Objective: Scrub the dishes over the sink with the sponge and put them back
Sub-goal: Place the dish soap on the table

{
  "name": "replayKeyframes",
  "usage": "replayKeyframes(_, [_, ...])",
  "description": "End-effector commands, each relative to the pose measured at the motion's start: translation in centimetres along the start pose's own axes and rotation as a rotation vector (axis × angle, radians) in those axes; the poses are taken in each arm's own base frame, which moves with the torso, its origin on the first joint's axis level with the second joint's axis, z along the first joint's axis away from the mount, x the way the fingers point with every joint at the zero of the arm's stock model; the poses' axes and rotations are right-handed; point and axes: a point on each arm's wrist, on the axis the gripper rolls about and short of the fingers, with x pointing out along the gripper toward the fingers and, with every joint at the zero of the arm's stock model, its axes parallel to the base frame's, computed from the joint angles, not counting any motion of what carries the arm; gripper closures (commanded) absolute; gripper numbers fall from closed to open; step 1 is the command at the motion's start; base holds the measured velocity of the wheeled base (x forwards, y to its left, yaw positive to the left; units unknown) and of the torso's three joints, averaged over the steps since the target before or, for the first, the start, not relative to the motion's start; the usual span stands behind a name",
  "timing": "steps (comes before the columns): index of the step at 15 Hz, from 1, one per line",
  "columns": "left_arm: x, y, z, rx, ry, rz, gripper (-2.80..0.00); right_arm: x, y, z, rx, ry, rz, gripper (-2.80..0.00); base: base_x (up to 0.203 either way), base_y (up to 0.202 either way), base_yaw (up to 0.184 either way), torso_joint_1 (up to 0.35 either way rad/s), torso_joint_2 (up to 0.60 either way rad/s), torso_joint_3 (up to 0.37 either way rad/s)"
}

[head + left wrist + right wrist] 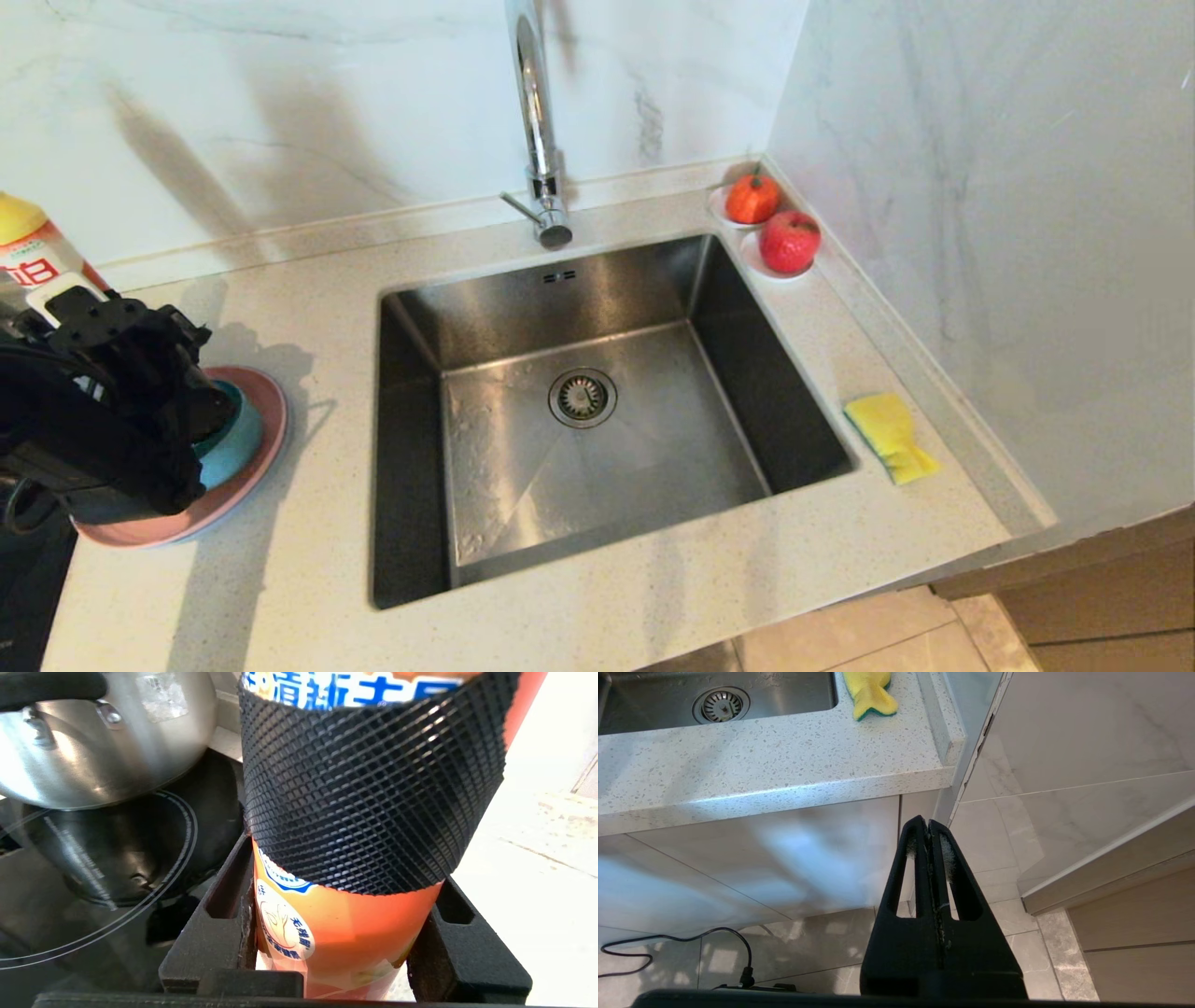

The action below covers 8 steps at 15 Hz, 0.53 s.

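At the far left of the counter my left gripper [343,933] is shut on an orange dish-soap bottle [345,947] wrapped in a black ribbed sleeve, with a finger pressing on each side. Its yellow cap [19,219] shows in the head view. My left arm [112,401] partly covers the teal bowl [233,448], which sits on the pink plate [271,411]. The yellow sponge [887,434] lies on the counter right of the steel sink [653,280]. Down in front of the cabinet, over the floor, my right gripper [929,823] hangs shut and empty.
A tall chrome tap [537,121] stands behind the sink. Two white saucers with red fruit [789,241] sit in the back right corner. A steel pot [93,737] rests on a black hob [117,868] left of the bottle. A marble wall closes the right side.
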Motion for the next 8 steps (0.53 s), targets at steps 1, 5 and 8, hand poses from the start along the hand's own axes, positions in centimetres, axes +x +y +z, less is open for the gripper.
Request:
replayKeyframes(1, [0.4, -0.2, -0.8, -0.001, -0.003, 0.006, 0.0, 0.0, 0.0, 0.0, 0.0, 0.0, 0.001, 0.0, 0.0, 0.0, 0.0, 0.0, 0.0, 0.0])
replayKeyframes(5, [1.0, -0.4, -0.8, -0.01, -0.019, 0.011, 0.0, 0.0, 0.0, 0.0, 0.0, 0.0, 0.001, 0.0, 0.0, 0.0, 0.0, 0.0, 0.0, 0.0])
replayKeyframes(8, [1.5, -0.8, 0.4, -0.032, -0.052, 0.01, 0.0, 0.0, 0.0, 0.0, 0.0, 0.0, 0.001, 0.0, 0.0, 0.0, 0.0, 0.0, 0.0, 0.0])
